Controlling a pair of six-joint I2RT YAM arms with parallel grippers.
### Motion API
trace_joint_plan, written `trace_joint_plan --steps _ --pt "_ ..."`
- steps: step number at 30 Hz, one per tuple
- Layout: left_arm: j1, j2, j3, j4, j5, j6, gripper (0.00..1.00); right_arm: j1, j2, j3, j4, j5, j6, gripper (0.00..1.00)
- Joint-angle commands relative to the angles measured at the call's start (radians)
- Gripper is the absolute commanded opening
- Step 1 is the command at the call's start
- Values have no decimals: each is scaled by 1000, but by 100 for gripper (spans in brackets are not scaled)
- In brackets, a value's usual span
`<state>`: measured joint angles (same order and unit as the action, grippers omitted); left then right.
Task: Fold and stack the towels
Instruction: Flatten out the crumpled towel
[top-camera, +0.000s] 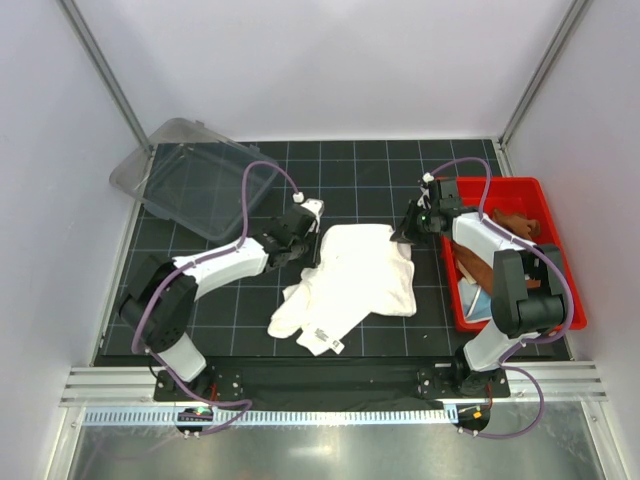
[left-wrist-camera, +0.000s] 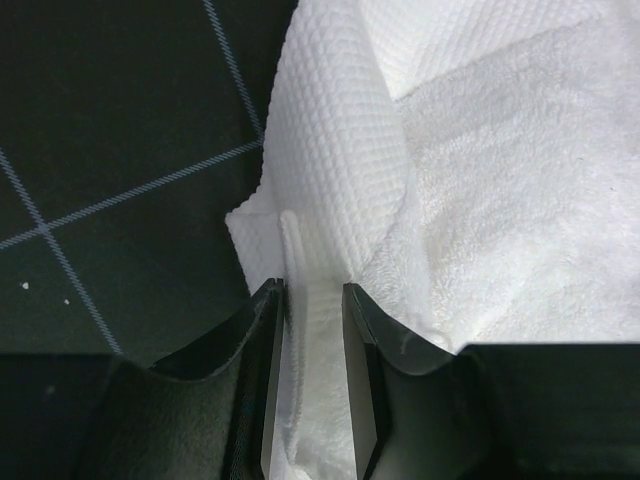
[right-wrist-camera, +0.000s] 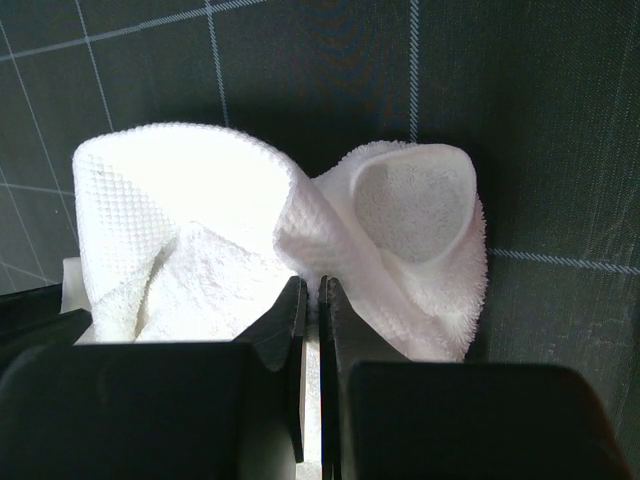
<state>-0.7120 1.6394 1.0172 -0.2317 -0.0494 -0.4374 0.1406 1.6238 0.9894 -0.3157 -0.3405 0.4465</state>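
At mid-frame your white towel (top-camera: 360, 275) lay unfolded — right gripper (right-wrist-camera: 312, 290) pinched it, left gripper (left-wrist-camera: 312, 295) sat around its edge, you couldn't tell how tight — other towels (top-camera: 518, 226) waited, nothing stacked.

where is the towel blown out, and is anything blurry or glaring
top view: sharp, even light, towel blown out, most of its folds lost, soft sheen on the clear lid; left wrist: weave crisp, terry at right washed pale; right wrist: towel middle blown out, weave lost there, fingers near black and slightly soft
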Motion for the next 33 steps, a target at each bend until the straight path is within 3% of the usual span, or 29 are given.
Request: trace_joint_plan --steps 1,6,17,19,20,22,29,33 --pt "25 7 0 74 46 -15 34 2 -5 32 -10 15 -23 1" --pt "74 11 -17 111 118 -47 32 1 -7 37 -19 24 -32 1" --pt "88 63 6 68 83 -32 28 1 -10 46 -28 29 -34 1" --pt "88 66 17 51 68 -26 20 1 -10 51 -33 29 -34 1" --pt "88 65 20 42 57 -26 6 2 -10 57 -36 28 -35 1" --pt "88 48 37 7 14 -21 0 4 -21 77 -71 63 -46 1" --pt "86 -223 269 -199 -26 52 0 11 -278 283 -259 256 -103 1" --pt "85 -444 354 -258 34 78 0 11 -471 369 -309 244 -124 1"
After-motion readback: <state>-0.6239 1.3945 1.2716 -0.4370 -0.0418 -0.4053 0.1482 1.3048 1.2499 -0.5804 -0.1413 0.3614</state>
